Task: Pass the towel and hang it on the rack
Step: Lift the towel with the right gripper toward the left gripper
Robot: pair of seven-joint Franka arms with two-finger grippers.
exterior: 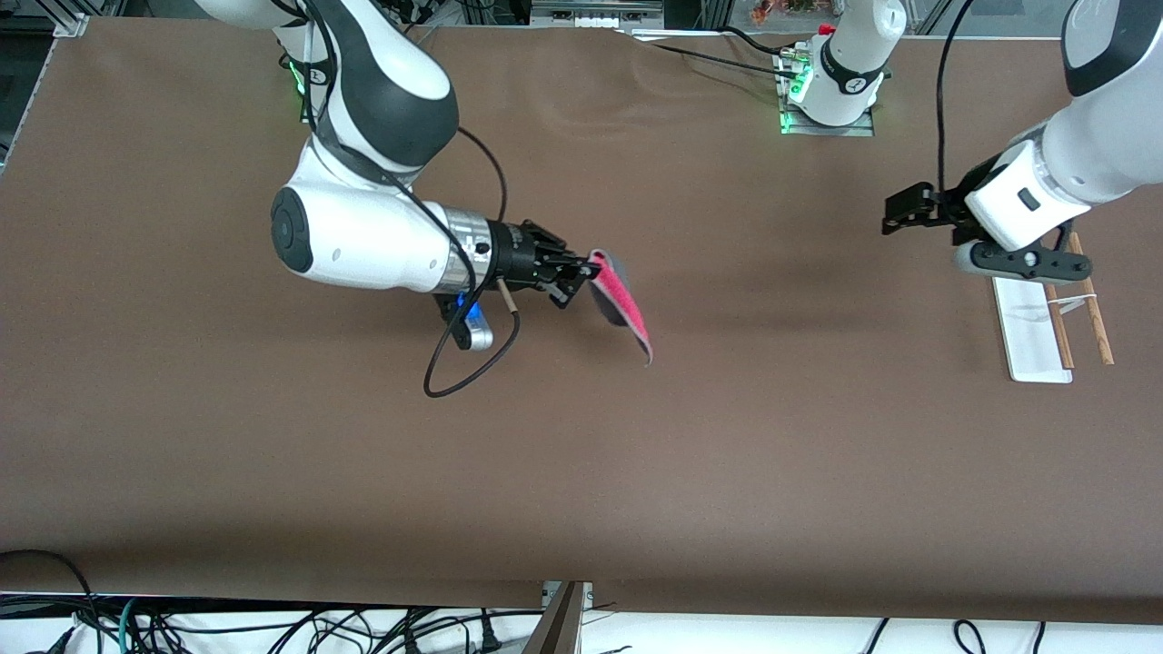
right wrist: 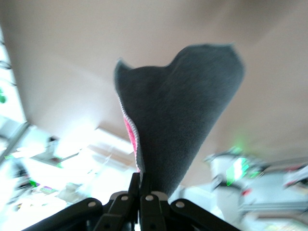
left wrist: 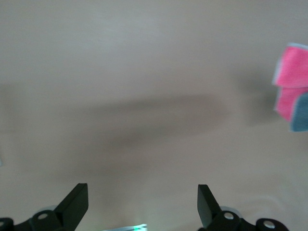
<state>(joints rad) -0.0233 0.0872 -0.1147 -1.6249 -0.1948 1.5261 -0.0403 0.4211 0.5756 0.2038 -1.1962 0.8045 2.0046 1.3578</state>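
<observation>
Towel [exterior: 622, 304] — pink face showing, grey-edged — hangs from right gripper [exterior: 586, 272].

Rack [exterior: 1036, 336] top end hidden under left arm; towel [left wrist: 292, 91] cut by frame edge, left wrist view.

Pink-and-grey towel [exterior: 621, 300], brown table [exterior: 581, 454]
</observation>
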